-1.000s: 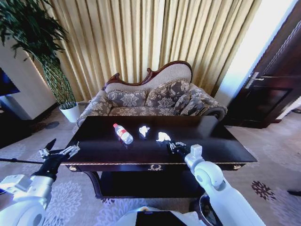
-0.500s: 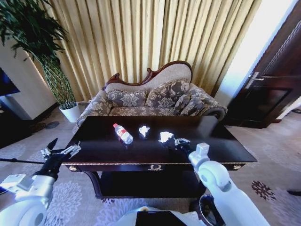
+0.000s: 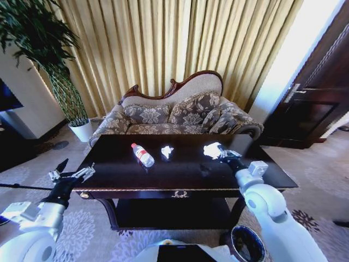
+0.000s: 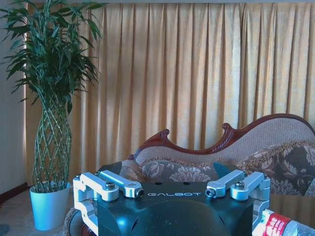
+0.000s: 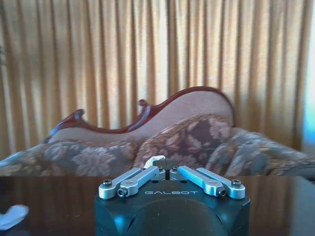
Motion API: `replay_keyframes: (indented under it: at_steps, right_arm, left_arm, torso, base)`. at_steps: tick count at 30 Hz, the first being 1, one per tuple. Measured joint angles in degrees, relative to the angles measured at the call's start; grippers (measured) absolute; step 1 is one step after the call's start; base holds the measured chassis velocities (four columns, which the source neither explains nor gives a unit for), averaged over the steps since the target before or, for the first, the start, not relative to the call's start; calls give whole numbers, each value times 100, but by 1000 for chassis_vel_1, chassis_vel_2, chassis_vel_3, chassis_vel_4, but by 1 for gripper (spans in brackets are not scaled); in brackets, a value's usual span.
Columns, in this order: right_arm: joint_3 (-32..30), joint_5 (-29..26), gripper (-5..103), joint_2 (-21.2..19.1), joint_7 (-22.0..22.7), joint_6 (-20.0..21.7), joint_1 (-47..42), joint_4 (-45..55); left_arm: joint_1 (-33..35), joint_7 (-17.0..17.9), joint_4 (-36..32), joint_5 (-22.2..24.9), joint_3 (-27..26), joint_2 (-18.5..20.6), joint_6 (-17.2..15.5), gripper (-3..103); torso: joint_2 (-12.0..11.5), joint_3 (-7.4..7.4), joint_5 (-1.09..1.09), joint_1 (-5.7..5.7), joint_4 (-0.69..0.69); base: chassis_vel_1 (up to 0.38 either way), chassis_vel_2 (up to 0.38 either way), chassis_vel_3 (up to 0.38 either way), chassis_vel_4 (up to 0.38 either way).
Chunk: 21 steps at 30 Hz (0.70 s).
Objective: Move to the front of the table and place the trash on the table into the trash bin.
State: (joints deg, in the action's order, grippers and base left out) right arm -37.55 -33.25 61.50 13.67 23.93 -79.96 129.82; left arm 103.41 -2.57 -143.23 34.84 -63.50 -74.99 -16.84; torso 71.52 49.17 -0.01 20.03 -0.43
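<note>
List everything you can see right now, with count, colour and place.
Table: 1, dark glossy, front centre.
Bottle: 1, clear, red cap, table left of centre.
Wads: 2, white; one on table centre, one in right gripper.
Bin: 1, dark, floor by table's right leg.
Sofa: 1, patterned, behind table.
Plant: 1, green, white pot, back left.
Left gripper: open, off table's left corner.
Right gripper: shut on wad, above table right.
</note>
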Motion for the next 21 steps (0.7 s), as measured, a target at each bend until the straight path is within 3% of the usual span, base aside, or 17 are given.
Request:
replay_keyframes:
  at_steps: [8, 15, 21]
  right_arm:
    - [-312, -101, 0, -125, 4, -335, -281, -276]
    - [-489, -263, 0, -571, -275, -907, -628, -642]
    - [-505, -340, 0, -669, -286, -943, -741, -598]
  left_arm:
    - [-50, -2, 0, 118, -21, 97, 4, 100]
    - [-42, -15, 18, 240, -188, 204, 4, 100]
    - [-35, -41, 78, 275, -255, 302, 9, 100]
  torso:
    - [0, 0, 0, 0, -1]
    - [0, 0, 0, 0, -1]
    - [0, 0, 0, 0, 0]
  base:
    - [0, 0, 0, 0]
    - [0, 0, 0, 0]
    - [0, 0, 0, 0]
